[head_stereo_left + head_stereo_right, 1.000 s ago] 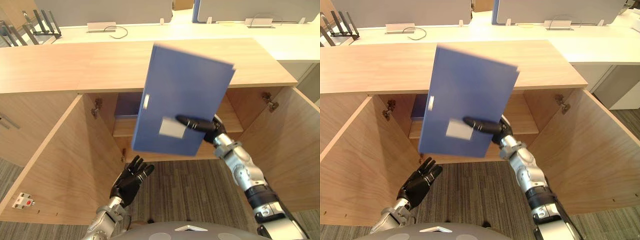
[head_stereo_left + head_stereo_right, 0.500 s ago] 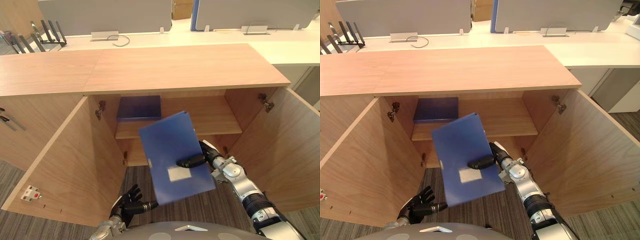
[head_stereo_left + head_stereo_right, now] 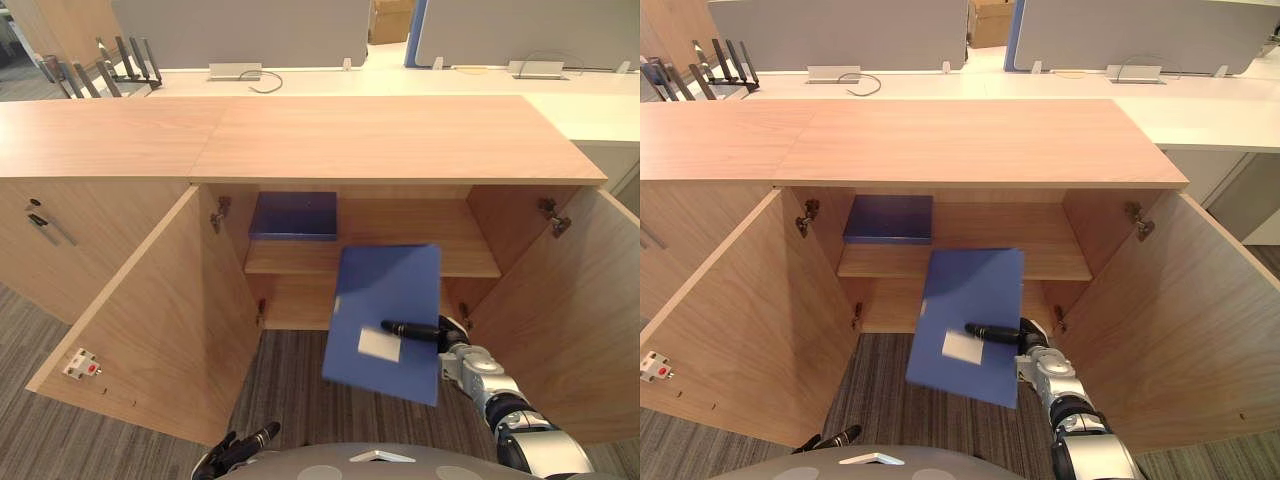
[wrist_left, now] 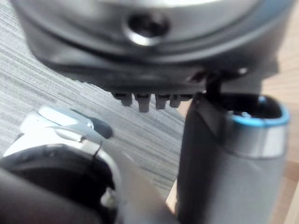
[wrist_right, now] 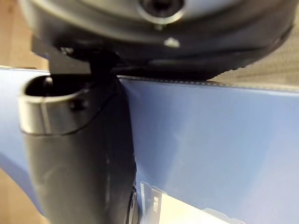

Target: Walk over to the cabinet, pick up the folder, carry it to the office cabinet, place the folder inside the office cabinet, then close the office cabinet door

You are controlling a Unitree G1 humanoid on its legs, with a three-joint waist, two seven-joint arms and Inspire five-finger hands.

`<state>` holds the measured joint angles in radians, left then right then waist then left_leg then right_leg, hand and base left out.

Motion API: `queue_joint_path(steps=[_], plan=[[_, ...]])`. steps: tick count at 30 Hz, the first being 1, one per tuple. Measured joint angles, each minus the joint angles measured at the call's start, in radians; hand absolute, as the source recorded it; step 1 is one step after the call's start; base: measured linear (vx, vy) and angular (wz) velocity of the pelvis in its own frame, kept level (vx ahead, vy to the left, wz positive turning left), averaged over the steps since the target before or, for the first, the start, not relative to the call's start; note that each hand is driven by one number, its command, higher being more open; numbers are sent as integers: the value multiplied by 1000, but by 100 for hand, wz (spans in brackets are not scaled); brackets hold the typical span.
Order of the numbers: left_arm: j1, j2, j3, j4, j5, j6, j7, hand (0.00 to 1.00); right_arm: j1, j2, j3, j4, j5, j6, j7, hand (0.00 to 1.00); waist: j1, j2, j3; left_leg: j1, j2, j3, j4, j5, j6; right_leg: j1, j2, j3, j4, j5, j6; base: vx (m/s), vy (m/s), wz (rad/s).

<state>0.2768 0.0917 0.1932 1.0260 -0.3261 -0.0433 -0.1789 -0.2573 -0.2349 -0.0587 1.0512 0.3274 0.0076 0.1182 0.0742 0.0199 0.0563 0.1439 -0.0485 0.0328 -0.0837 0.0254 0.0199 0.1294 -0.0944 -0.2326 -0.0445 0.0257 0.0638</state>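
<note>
My right hand (image 3: 447, 336) is shut on a blue folder (image 3: 385, 300). Its thumb (image 3: 990, 331) lies across the folder's front by a white label, and the fingers are hidden behind it. The folder hangs nearly upright, slightly tilted, in front of the lower compartment of the open wooden cabinet (image 3: 350, 135). In the right wrist view the folder's blue face (image 5: 210, 135) sits right against the thumb. A second blue folder (image 3: 293, 215) lies flat on the left of the cabinet's shelf (image 3: 470, 260). My left hand (image 3: 238, 452) hangs low over the carpet with relaxed fingers, holding nothing.
Both cabinet doors stand wide open: the left door (image 3: 160, 320) with a white latch (image 3: 82, 364), the right door (image 3: 590, 330). A closed cabinet front with a handle (image 3: 40, 225) is at the left. Behind are a white desk (image 3: 590, 100), a cable and a file rack (image 3: 110, 60).
The right hand has lowered the folder from above the cabinet top to in front of the lower compartment. The left hand has dropped to the bottom edge. The camera has shifted too.
</note>
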Motion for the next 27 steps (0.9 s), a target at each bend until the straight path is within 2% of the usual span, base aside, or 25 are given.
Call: queue_joint_path(steps=[1, 5, 9, 12, 17, 22, 23, 24, 25, 26, 27], plan=[[-1, -1, 5, 3, -1, 0, 1, 100, -1, 4, -11, 3, 18, 0, -3, 0, 0, 1, -1, 0, 0, -1, 0, 0, 0, 1, 0, -1, -1, 0, 0, -31, -8, 12], [-1, -16, 68, 37, -25, 1, 30, 100, -34, 51, -138, 64, 439, -19, -90, 0, 0, 6, 1, 1, -1, -14, 0, -3, -5, 12, -4, -15, -9, 0, 0, -6, -4, 8], [-1, -29, 112, 53, -26, 2, 69, 100, -77, 100, -232, 75, 801, -108, -130, 0, 1, 16, 8, 0, -2, -19, 0, -3, -5, 14, -4, -21, -11, -1, -1, -1, -4, 2], [-12, -37, 143, 55, -50, 2, 97, 100, -110, 127, -299, 75, 958, -174, -159, 0, 1, 20, 11, 1, -3, -35, 0, -3, -4, 29, -4, -36, -14, -3, -2, 5, -12, 15], [-22, -44, 184, 55, -66, 3, 133, 100, -151, 163, -358, 75, 1064, -242, -219, 0, 5, 21, 11, -2, -3, -45, 0, 0, -3, 33, -4, -48, -17, -5, -3, 0, -10, 7], [-39, -51, 207, 54, -70, 3, 147, 100, -152, 189, -370, 74, 1063, -254, -249, 0, 13, 20, 13, -9, -6, -64, 33, -13, -8, 49, -4, -69, -13, -16, -3, -4, -12, 14], [-42, -55, 222, 52, -70, 3, 149, 100, -152, 203, -370, 68, 1062, -257, -249, 0, 13, 18, 20, -47, -7, -64, 113, -54, -7, 49, -5, -70, -4, -22, -6, -2, -9, 6], [-46, -64, 248, 51, -73, 3, 151, 100, -153, 221, -374, 56, 1062, -258, -252, 0, 13, 28, 29, -117, 5, -62, 271, -131, -7, 49, 5, -72, 12, -32, -13, -9, -11, 7], [-46, -74, 258, 43, -78, 3, 155, 100, -152, 234, -379, 40, 1062, -259, -257, 0, 15, 43, 39, -158, 23, -61, 380, -179, -9, 54, 17, -75, 24, -43, -19, -21, 18, 9], [-47, -83, 269, 33, -96, 3, 162, 100, -152, 249, -386, 18, 1062, -261, -260, 0, 20, 57, 56, -195, 43, -56, 498, -211, -17, 68, 33, -78, 35, -61, -29, -38, 33, 7], [-47, -90, 279, 26, -100, 3, 164, 100, -152, 255, -387, 8, 1062, -261, -262, 0, 27, 58, 64, -215, 50, -46, 558, -212, -19, 74, 36, -78, 44, -67, -33, -55, 34, 1]])
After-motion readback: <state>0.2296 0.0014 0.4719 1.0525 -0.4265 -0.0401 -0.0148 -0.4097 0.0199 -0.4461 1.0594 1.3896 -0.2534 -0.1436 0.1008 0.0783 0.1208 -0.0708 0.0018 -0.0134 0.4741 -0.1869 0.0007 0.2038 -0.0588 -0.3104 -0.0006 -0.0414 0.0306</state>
